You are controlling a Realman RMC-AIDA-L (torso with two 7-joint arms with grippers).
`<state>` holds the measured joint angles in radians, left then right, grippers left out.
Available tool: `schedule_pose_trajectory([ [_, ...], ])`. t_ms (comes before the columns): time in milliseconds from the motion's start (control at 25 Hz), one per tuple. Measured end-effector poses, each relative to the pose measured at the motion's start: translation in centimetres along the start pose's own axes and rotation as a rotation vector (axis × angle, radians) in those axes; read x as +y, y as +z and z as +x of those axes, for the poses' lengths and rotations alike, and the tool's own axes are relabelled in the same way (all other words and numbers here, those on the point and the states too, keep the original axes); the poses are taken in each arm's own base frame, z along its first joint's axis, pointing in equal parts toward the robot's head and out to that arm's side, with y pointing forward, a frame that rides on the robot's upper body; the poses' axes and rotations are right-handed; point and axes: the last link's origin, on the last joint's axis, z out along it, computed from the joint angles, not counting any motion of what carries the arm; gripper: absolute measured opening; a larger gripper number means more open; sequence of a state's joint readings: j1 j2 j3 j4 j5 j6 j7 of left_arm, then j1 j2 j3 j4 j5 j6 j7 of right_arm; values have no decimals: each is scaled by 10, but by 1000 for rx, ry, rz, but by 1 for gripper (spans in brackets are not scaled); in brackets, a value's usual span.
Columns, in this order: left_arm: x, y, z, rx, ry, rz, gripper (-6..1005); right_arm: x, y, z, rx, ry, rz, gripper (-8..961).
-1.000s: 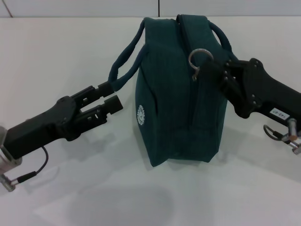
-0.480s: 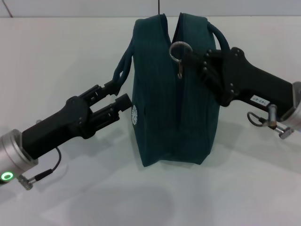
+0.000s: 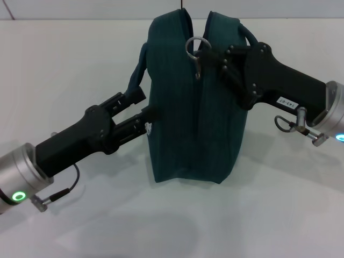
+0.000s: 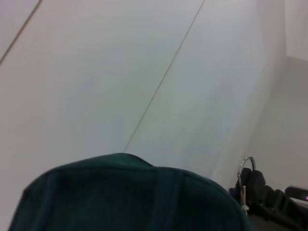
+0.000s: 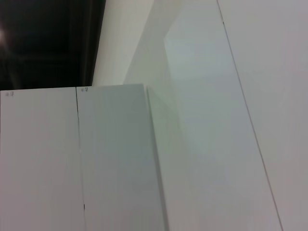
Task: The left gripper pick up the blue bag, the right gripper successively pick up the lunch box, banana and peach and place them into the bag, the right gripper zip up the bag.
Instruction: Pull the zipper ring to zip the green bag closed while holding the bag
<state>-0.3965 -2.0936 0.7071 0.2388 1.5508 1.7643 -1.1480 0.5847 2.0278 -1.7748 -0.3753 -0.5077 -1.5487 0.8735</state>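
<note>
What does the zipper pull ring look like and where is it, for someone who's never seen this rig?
Start at the dark teal bag standing upright mid-table between two black arms. Follow its centre zipper seam up to the right claw near the top. The ring is the round silver metal loop there, the only shiny part against the fabric.

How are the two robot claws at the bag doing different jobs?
The left claw is low at the blue bag's side, open by its handle. The right claw is up at the top, gripping by the zipper's metal ring. The left one reaches from lower down, the right from higher up. Both are black and touch the bag.
</note>
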Motion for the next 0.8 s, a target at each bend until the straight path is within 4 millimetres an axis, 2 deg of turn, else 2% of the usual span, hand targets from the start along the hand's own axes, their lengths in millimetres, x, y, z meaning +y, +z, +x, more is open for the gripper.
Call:
schedule_pose_trajectory([
  [360, -1, 9, 1, 2, 5, -14, 696, -6, 13, -1, 27, -20, -2, 6],
  [800, -12, 16, 3, 34, 19, 53, 677, -8, 15, -2, 29, -24, -5, 5],
])
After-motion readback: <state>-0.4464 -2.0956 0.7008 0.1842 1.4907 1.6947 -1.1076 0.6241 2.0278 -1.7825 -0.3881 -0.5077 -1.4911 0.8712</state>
